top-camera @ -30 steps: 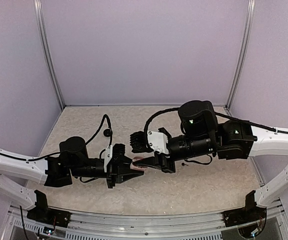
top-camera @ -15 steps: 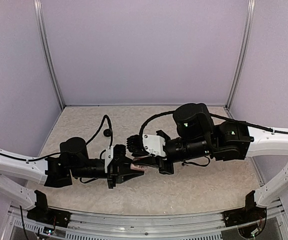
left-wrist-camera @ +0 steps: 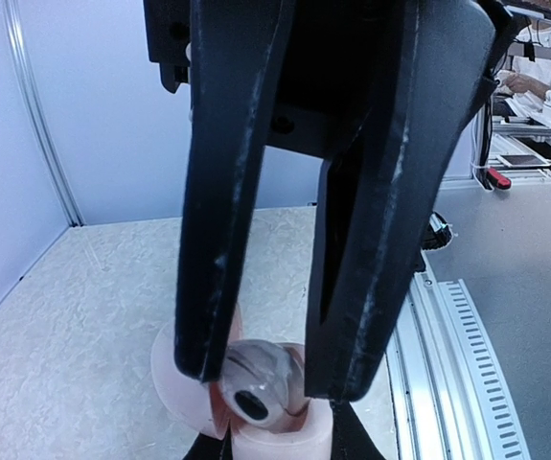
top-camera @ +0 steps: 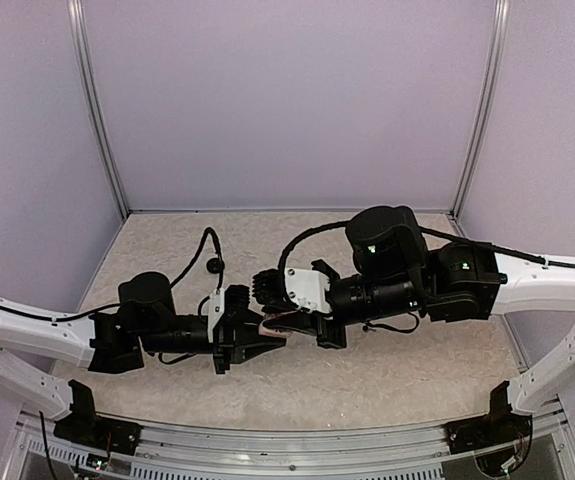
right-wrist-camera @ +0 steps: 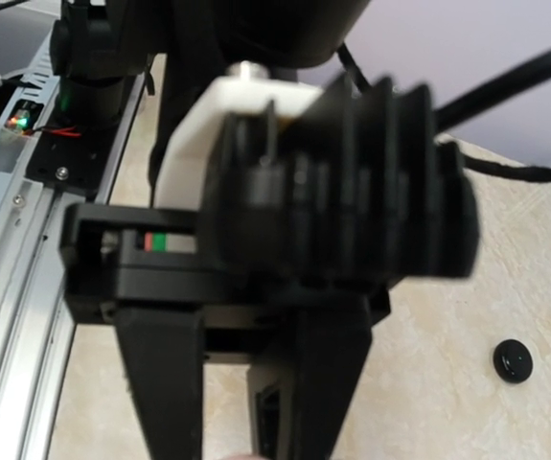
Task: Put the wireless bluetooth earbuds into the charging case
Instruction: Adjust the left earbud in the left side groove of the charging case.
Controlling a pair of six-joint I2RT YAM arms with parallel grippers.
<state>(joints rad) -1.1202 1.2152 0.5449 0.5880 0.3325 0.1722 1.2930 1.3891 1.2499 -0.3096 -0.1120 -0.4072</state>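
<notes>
Earbud (left-wrist-camera: 254,385) pale, see-through, dark tip; pinched in right gripper (left-wrist-camera: 270,379) above pink charging case (left-wrist-camera: 277,439) gripped by left gripper (top-camera: 270,340).

White links (top-camera: 27,330), black joints (top-camera: 387,240), cables (top-camera: 199,255)

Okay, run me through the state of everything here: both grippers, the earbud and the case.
left gripper: closed on the pink charging case.
right gripper: shut on the pale earbud.
pale earbud: pinched by the right gripper, right at the case's mouth; not clearly seated.
pink charging case: open, lid tipped back.
</notes>
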